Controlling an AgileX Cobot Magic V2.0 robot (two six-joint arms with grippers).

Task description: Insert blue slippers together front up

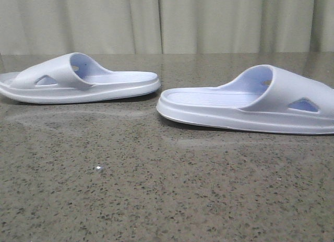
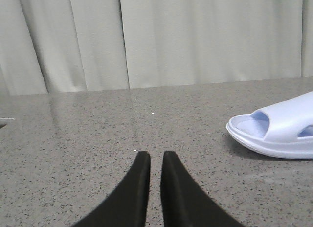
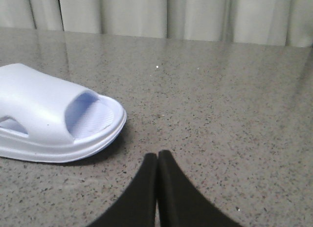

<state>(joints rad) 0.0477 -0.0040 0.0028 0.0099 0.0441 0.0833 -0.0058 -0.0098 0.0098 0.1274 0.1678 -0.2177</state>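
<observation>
Two pale lavender-blue slippers lie sole-down and apart on the speckled table. The left slipper [image 1: 78, 80] has its strap toward the left; the right slipper [image 1: 250, 104] has its strap toward the right, and their heel ends face each other. Neither gripper shows in the front view. My left gripper [image 2: 155, 156] is empty, its black fingers nearly together with a narrow gap; one slipper [image 2: 279, 131] lies off to its side, well apart. My right gripper [image 3: 157, 156] is shut and empty, with one slipper [image 3: 49, 114] close beside it, not touching.
The grey speckled stone table [image 1: 156, 190] runs back to a pale curtain [image 1: 209, 17]. A small white fleck [image 1: 98, 169] lies on the table in front of the slippers.
</observation>
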